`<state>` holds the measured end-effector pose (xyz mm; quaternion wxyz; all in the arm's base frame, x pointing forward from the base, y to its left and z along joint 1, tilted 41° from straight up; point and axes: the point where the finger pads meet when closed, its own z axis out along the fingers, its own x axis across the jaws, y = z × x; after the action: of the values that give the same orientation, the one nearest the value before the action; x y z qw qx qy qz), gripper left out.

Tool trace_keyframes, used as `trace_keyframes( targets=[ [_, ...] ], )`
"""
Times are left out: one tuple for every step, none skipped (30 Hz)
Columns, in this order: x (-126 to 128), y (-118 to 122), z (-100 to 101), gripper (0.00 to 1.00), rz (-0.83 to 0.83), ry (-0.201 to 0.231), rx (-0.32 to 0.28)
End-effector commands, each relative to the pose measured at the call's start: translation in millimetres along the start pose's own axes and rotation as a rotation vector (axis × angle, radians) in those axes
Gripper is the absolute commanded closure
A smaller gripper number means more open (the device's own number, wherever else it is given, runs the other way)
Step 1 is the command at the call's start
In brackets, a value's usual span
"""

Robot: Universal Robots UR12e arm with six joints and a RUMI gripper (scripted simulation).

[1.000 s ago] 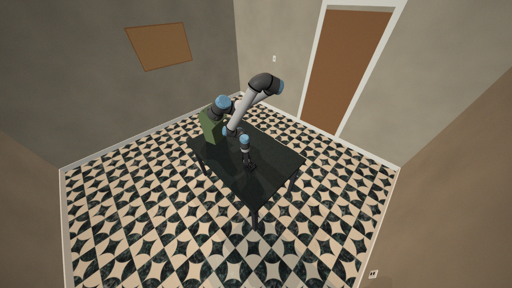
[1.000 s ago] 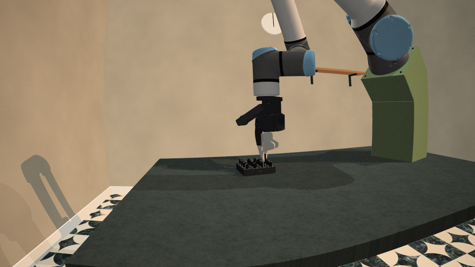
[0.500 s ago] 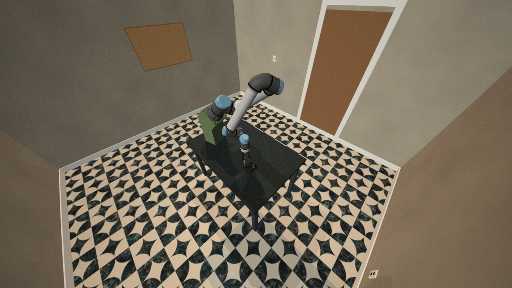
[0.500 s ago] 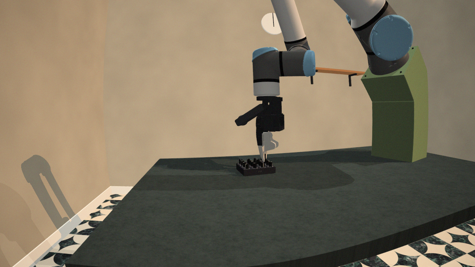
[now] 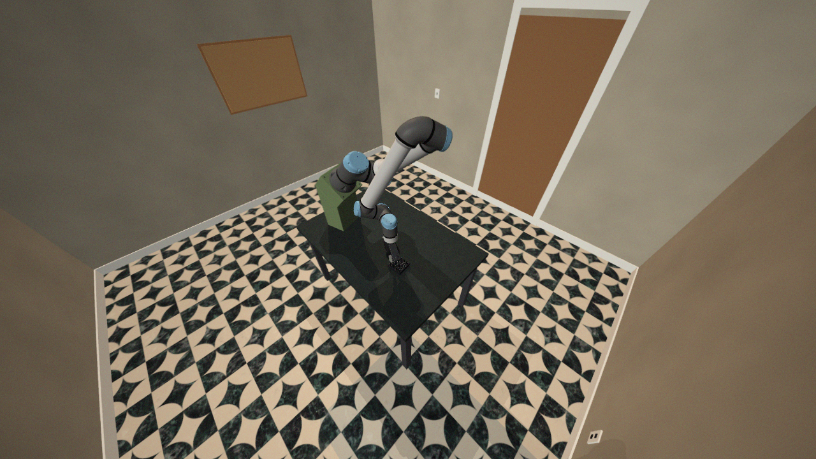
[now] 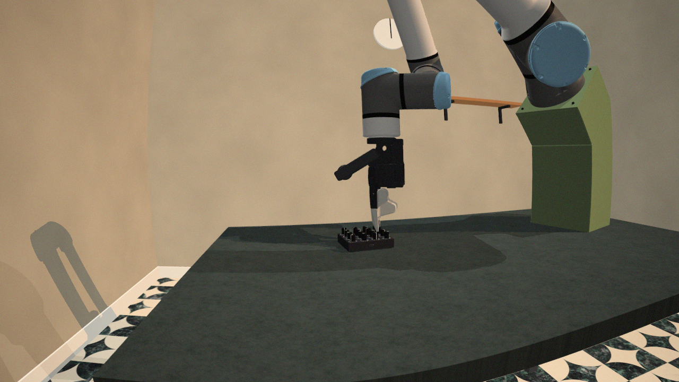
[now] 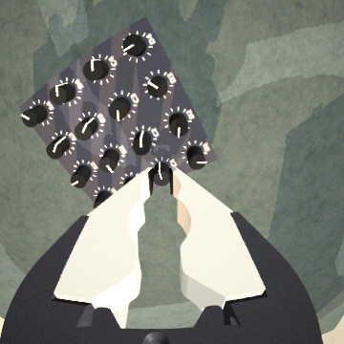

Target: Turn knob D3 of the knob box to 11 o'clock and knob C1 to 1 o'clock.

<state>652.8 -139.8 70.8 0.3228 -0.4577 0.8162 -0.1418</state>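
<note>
The knob box is a small dark panel with several black knobs, each with a white pointer. It lies on the dark table and also shows in the exterior and top views. In the wrist view it sits turned at an angle. My gripper points straight down over the box's near right edge, and its white fingers are shut on knob C1. The knob's pointer shows as a short white line between the fingertips. Knob D3 stands free farther up the panel, pointer toward the upper left. The gripper also shows in the exterior view.
The arm's green pedestal stands at the table's back right, well away from the box. The dark table has its edge to the front and left. My fingers hide two knobs in the nearest rows in the wrist view.
</note>
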Motion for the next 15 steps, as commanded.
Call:
trace_keyframes(
  targets=[
    [-0.5, -0.2, -0.3, 0.96, -0.093, -0.002, -0.001],
    [-0.6, -0.2, -0.3, 0.96, -0.112, -0.002, 0.000],
    [-0.7, -0.2, -0.3, 0.96, -0.131, -0.002, 0.000],
    [-0.8, -0.2, -0.3, 0.96, -0.151, -0.002, 0.000],
    [-0.8, -0.2, -0.3, 0.96, -0.151, -0.002, 0.000],
    [-0.8, -0.2, -0.3, 0.96, -0.151, -0.002, 0.000],
    [-0.9, -0.2, -0.3, 0.96, -0.171, -0.002, 0.000],
    [-1.0, -0.2, -0.3, 0.96, -0.191, -0.002, 0.000],
    [-1.1, -0.1, -0.3, 0.96, -0.211, -0.002, 0.000],
    [-1.2, -0.1, -0.3, 0.96, -0.232, -0.002, 0.000],
    [-1.3, -0.1, -0.3, 0.96, -0.252, -0.002, 0.000],
    [-1.4, -0.1, -0.3, 0.96, -0.274, -0.002, 0.000],
    [-1.5, 0.0, -0.3, 0.96, -0.295, -0.002, 0.000],
    [-1.6, 0.0, -0.3, 0.96, -0.316, -0.002, 0.000],
    [-1.7, 0.0, -0.3, 0.96, -0.338, -0.002, 0.000]
  ],
)
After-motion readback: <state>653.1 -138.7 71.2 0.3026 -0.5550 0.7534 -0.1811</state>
